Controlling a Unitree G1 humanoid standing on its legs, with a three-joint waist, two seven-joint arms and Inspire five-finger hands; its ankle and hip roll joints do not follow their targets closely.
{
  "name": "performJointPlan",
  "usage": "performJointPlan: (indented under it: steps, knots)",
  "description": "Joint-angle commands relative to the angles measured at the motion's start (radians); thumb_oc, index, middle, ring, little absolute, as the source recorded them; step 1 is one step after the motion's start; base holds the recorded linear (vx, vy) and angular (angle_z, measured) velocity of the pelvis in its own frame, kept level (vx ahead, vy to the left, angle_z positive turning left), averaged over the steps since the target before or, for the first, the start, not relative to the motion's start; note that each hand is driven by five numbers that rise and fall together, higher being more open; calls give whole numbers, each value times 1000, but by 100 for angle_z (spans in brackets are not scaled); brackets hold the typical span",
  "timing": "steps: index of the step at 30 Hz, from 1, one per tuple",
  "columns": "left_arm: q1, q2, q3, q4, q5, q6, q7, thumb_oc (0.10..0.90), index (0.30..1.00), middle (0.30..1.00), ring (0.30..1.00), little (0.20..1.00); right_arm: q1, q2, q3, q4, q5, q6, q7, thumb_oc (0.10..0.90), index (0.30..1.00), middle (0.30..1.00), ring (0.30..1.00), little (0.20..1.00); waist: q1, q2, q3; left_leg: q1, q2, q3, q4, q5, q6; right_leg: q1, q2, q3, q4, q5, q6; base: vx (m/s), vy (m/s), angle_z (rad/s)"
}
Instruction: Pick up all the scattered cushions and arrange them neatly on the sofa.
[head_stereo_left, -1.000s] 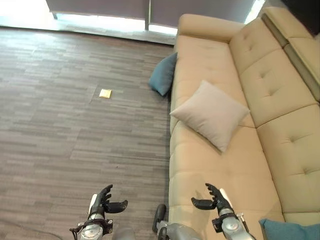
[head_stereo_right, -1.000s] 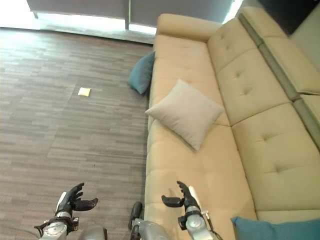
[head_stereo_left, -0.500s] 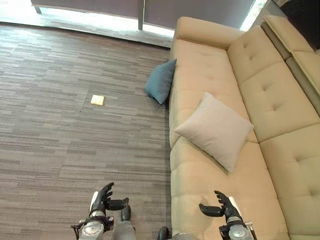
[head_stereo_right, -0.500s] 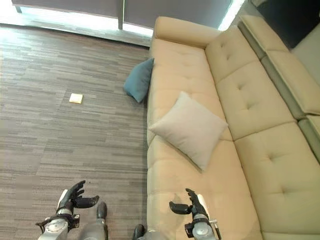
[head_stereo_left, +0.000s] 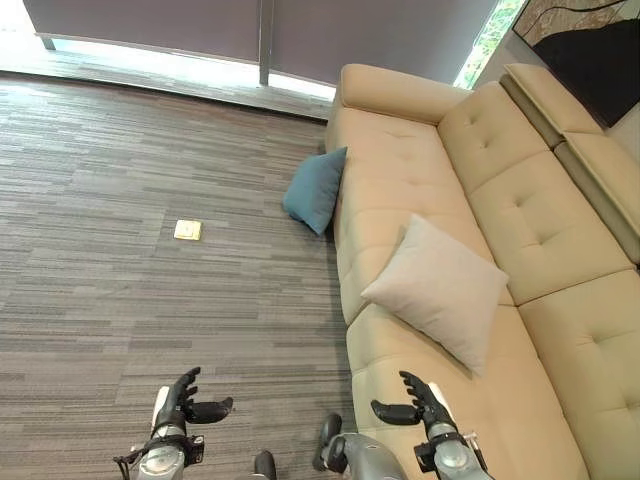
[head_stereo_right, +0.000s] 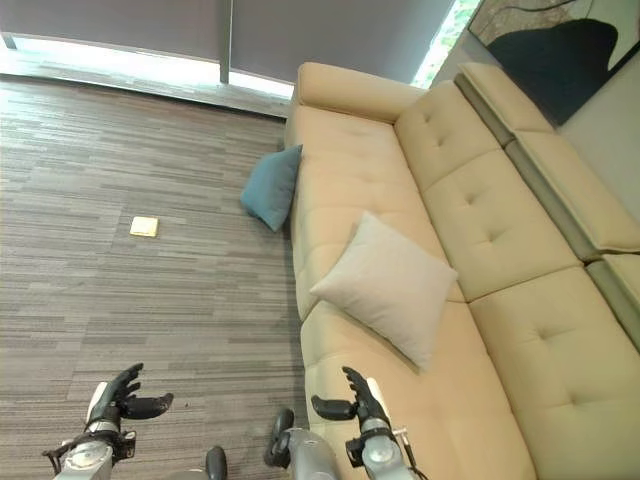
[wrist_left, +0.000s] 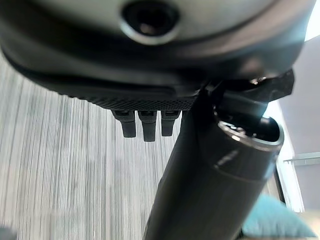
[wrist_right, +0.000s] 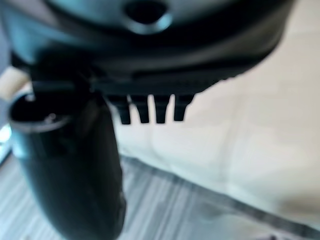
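Observation:
A teal cushion (head_stereo_left: 315, 189) stands on the floor, leaning against the front of the beige sofa (head_stereo_left: 420, 150); its corner also shows in the left wrist view (wrist_left: 272, 222). A light beige cushion (head_stereo_left: 437, 289) lies tilted on the sofa seat, its corner over the front edge. My left hand (head_stereo_left: 183, 403) hovers over the floor near the view's lower edge, fingers relaxed and holding nothing. My right hand (head_stereo_left: 419, 400) is over the sofa seat's near front part, also open and holding nothing. Both hands are well short of either cushion.
A small yellowish square (head_stereo_left: 187, 230) lies on the wood-look floor left of the teal cushion. Dark window blinds (head_stereo_left: 200, 25) run along the far wall. The sofa's tufted backrest (head_stereo_left: 540, 200) lies to the right.
The camera has shifted: the sofa and cushions sit lower and the far wall shows more. Both hands stay open and low in view. The cushions have not moved.

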Motion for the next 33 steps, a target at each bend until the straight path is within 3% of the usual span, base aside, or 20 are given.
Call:
performJointPlan:
  steps: [1, 5, 7, 8, 9, 10, 12, 14, 16, 17, 19, 22, 26, 29, 33]
  knots:
    - [-19, 29, -13, -103, 12, -71, -2, 800, 900, 900, 900, 900, -50, -56, -40, -19, -5, -43, -32, 800, 900, 900, 900, 900, -3, -14, -27, -1, 29, -97, 157, -229, -33, 149, 63, 38, -179, 75, -12, 334, 42, -16]
    - [5, 6, -19, -97, 21, -60, -12, 800, 900, 900, 900, 900, -32, -53, -51, -9, -4, -41, -33, 800, 900, 900, 900, 900, -19, 4, -72, 25, 53, -83, 222, -267, -62, 196, 80, 35, -185, 54, -51, 317, -2, 1]
    - [24, 6, -18, -107, 35, -55, -22, 800, 900, 900, 900, 900, -12, -49, -63, -9, 4, -47, -30, 800, 900, 900, 900, 900, -37, 12, -102, 24, 102, -56, 331, -206, -117, 243, 113, 43, -214, 38, -74, 308, -80, 1]
    - [26, 6, -17, -109, 35, -55, -22, 800, 900, 900, 900, 900, -10, -50, -63, -10, 4, -47, -30, 800, 900, 900, 900, 900, -37, 13, -103, 21, 105, -57, 337, -209, -120, 245, 116, 43, -217, 38, -76, 251, -70, -9]
    - [37, 0, -21, -121, 28, -54, -27, 800, 900, 900, 900, 900, -17, -63, -62, -10, 12, -47, -30, 800, 900, 900, 900, 900, -33, 16, -91, -33, 128, -60, 519, -134, -149, 285, 143, 89, -239, 30, -102, 91, -14, -19]
    - [32, -5, -25, -122, 22, -55, -23, 800, 900, 900, 900, 900, -21, -68, -62, -10, 16, -46, -30, 800, 900, 900, 900, 900, -27, 3, -82, -70, 115, -68, 572, -89, -145, 292, 139, 103, -251, 39, -119, 121, 3, -44]
    - [14, -9, -30, -119, 7, -55, -16, 800, 900, 900, 900, 900, -27, -73, -66, 3, 28, -45, -33, 800, 900, 900, 900, 900, -22, -13, -65, -157, 151, -79, 647, -100, -134, 317, 135, 134, -258, 28, -121, 59, 44, -106]
    - [7, -9, -35, -128, 0, -57, -14, 800, 900, 900, 900, 900, -25, -77, -70, 5, 39, -45, -39, 800, 900, 900, 900, 900, -13, -25, -46, -203, 169, -88, 597, -128, -111, 328, 125, 163, -259, 24, -111, 79, 99, -67]
    - [6, -8, -40, -136, -5, -63, -11, 800, 900, 900, 900, 900, -29, -85, -70, 0, 42, -46, -42, 800, 900, 900, 900, 900, 1, -33, -30, -235, 158, -125, 503, -153, -98, 339, 120, 209, -267, 22, -95, 90, 154, -67]
    - [6, -10, -43, -137, -7, -67, -9, 800, 900, 900, 900, 900, -33, -90, -69, 0, 39, -46, -43, 800, 900, 900, 900, 900, 8, -30, -24, -231, 148, -161, 397, -133, -104, 344, 124, 236, -271, 21, -88, 118, 205, -89]
    - [2, -15, -49, -135, -16, -72, 1, 800, 900, 900, 900, 900, -42, -95, -61, 0, 32, -47, -46, 800, 900, 900, 900, 900, 31, -12, -9, -247, 104, -304, 217, -26, -135, 356, 143, 294, -276, 18, -81, 109, 220, -98]
    - [-1, -15, -52, -143, -21, -83, 3, 800, 900, 900, 900, 900, -54, -114, -60, -4, 14, -54, -53, 800, 900, 900, 900, 900, 46, 18, 7, -269, 62, -434, 111, 40, -147, 363, 160, 346, -253, 1, -77, 75, 196, -89]
    - [0, -8, -65, -126, 0, -81, -8, 800, 900, 900, 900, 900, -55, -112, -64, -1, -7, -53, -50, 800, 900, 900, 900, 900, 42, 34, -16, -230, 57, -421, 69, 42, -125, 360, 133, 385, -196, -27, -53, 138, 331, -44]
    - [-4, 9, -67, -125, 8, -86, -5, 800, 900, 900, 900, 900, -45, -90, -65, -7, -13, -54, -50, 800, 900, 900, 900, 900, 40, 36, -34, -193, 56, -352, 48, 31, -94, 330, 87, 385, -104, -35, -21, 155, 289, -57]
    - [-8, 30, -42, -135, 1, -91, 12, 800, 900, 900, 900, 900, -61, -74, -79, 3, -10, -47, -62, 800, 900, 900, 900, 900, 48, 39, -22, -145, 51, -283, 54, -2, -57, 267, 31, 366, 32, 27, 26, 80, 182, -72]
